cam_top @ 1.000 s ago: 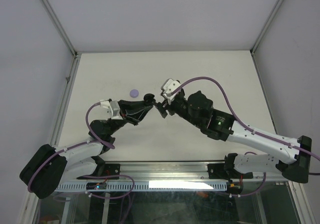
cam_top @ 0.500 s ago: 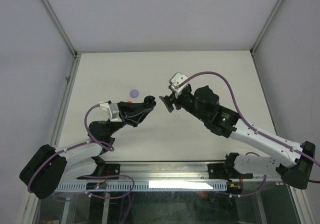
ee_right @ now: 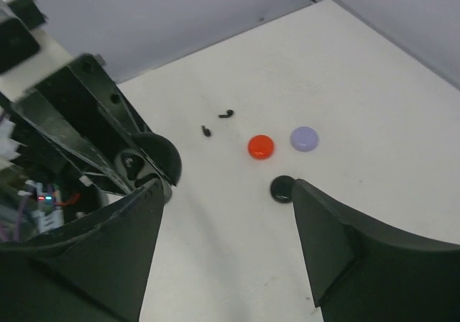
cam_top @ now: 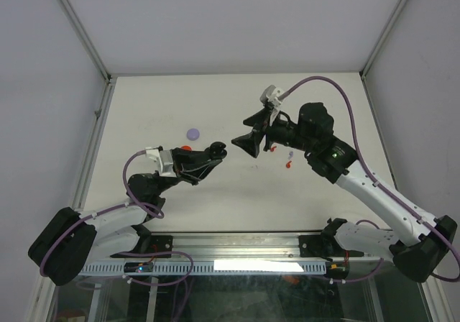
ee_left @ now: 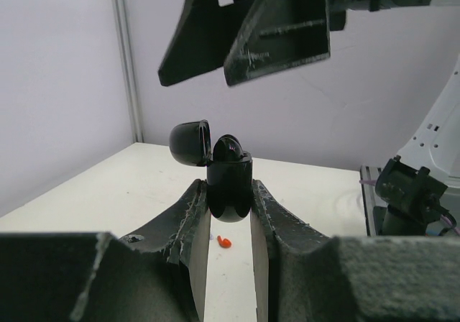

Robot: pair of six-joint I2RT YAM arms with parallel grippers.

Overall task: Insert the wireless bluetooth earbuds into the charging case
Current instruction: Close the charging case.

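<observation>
Earbuds are mostly loose on the surface point(cam_top: 323, 106): 2 black ones point(ee_right: 227, 113) lie close together beyond the red disc point(ee_right: 260, 146), and a red one point(cam_top: 289, 166) and a lilac one point(cam_top: 290, 154) lie near my right arm. What looks like 1 more black bud point(ee_left: 228, 148) sits in the charging case point(ee_left: 230, 189), its rounded top poking out of the well.

My left end effector point(cam_top: 213, 152) is pinching that case by its lower body and holding it up off the surface, with the lid point(ee_left: 189, 142) swung back. My right end effector point(ee_right: 228, 185) is spread wide with nothing between its fingers. It is just beside the case and not touching it.

I judge the buds to be feather-light, hard and glossy, so they could skate or flick away if nipped off-centre. I would take 1 across the bulb, where it is thickest, with the stem pointing toward the well, and squeeze gently. The case looks rigid and smooth too. The low grip leaves its opening free, but a hard push from above could twist it between the fingers.
</observation>
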